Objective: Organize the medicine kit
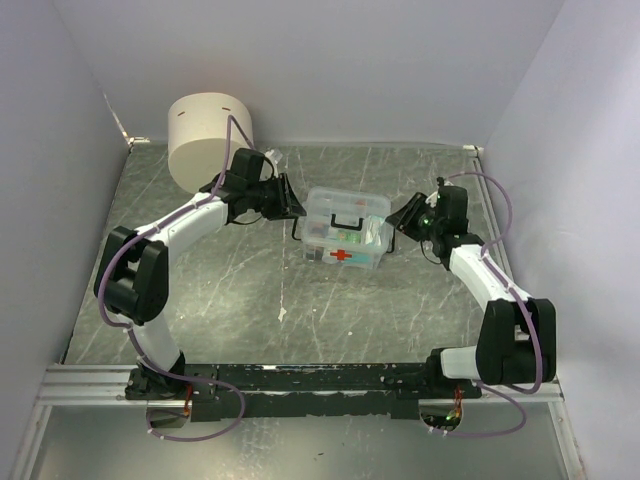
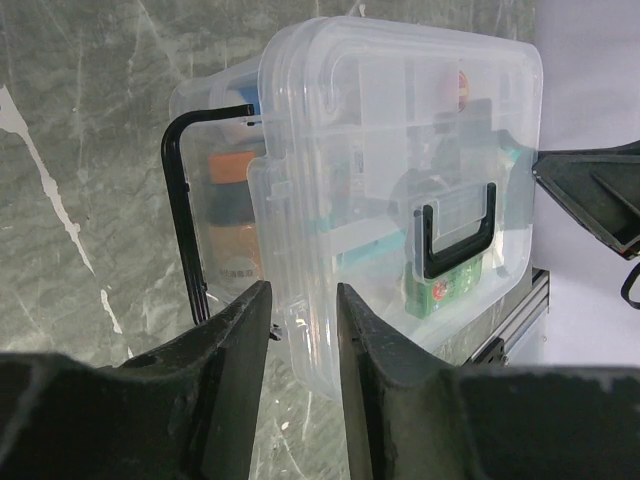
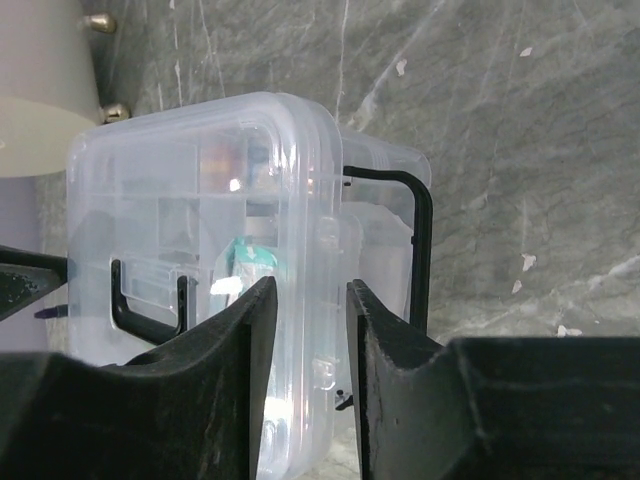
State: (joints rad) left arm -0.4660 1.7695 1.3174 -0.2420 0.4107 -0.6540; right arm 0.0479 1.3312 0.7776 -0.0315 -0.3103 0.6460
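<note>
The tabletop point(image 1: 300, 310) on my feed was a dark grey-green, marbled and streaked with white. Plain pale walls closed it in at the back point(image 1: 330, 70), left point(image 1: 50, 200) and right point(image 1: 585, 150). I saw a silver metal rail point(image 1: 90, 385) running along the near edge, under soft, even light.

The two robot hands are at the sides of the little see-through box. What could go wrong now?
The left gripper and right gripper each have only a thin rim of the medicine kit between their part-open fingers, so the smooth plastic might slip. Uneven pulling could pop the lid and spill what's inside. The left arm sits near the cream cylinder and might bump it.
</note>
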